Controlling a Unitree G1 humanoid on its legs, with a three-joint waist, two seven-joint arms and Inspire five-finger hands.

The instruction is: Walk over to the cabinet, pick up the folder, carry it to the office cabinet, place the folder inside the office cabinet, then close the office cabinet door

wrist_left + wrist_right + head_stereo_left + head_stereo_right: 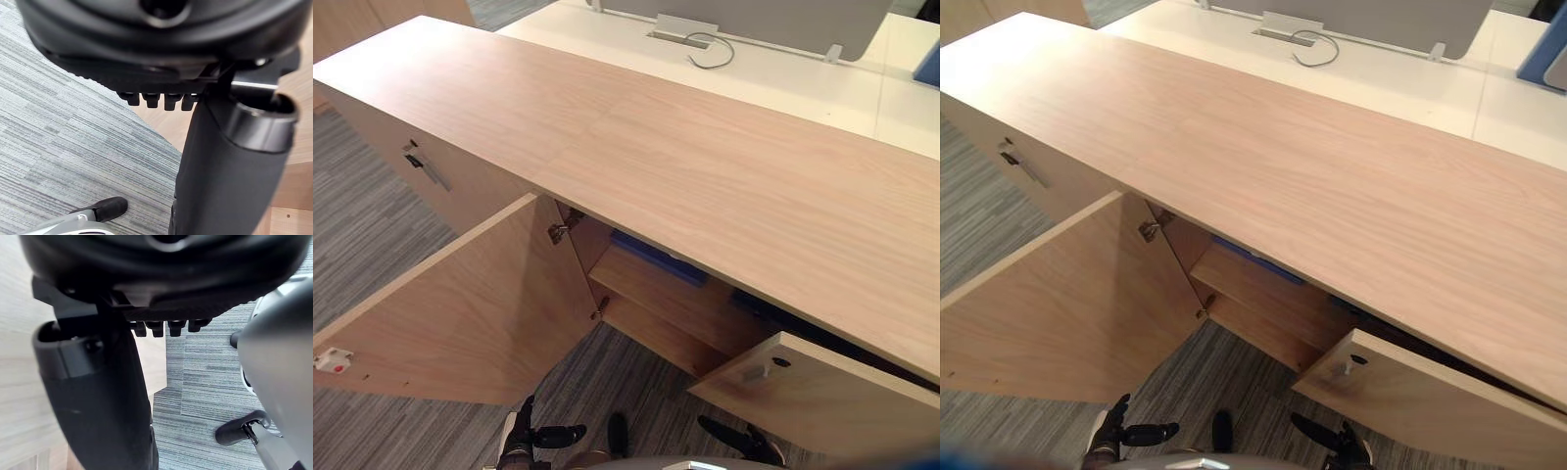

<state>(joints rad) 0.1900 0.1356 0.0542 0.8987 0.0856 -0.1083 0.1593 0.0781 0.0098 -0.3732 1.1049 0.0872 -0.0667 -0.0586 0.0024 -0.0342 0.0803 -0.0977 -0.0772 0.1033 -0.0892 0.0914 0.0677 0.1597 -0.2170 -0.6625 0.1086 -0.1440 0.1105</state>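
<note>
In my left wrist view the fingers (157,100) point straight away from the camera, loose, and the thumb (230,171) stands apart from them. Nothing lies between them, only carpet (63,147) and a pale wooden panel beyond. The right wrist view gives the same: the fingers (166,327) are relaxed, the thumb (98,396) is free, and nothing is held. From the head camera I see the left hand (522,438) and the right hand (749,446) hanging low in front of the office cabinet (705,166), touching no part of it.

The blue folder (658,257) lies on the upper shelf (656,289) inside, just under the cabinet top and close behind the hinge (558,232). Most of it is hidden, so I cannot tell how deep it sits.

With both hands empty and the folder on the shelf, I judge that the placing is done and only the closing remains. The left door (470,313) stands swung wide out toward me. The right door (822,397) is only partly out.

For the next move I would bring the left hand behind the outer face of the wide door and push it round with flat fingers. First I would check that the folder's edge does not stick out past the shelf, or the door may catch on it.
</note>
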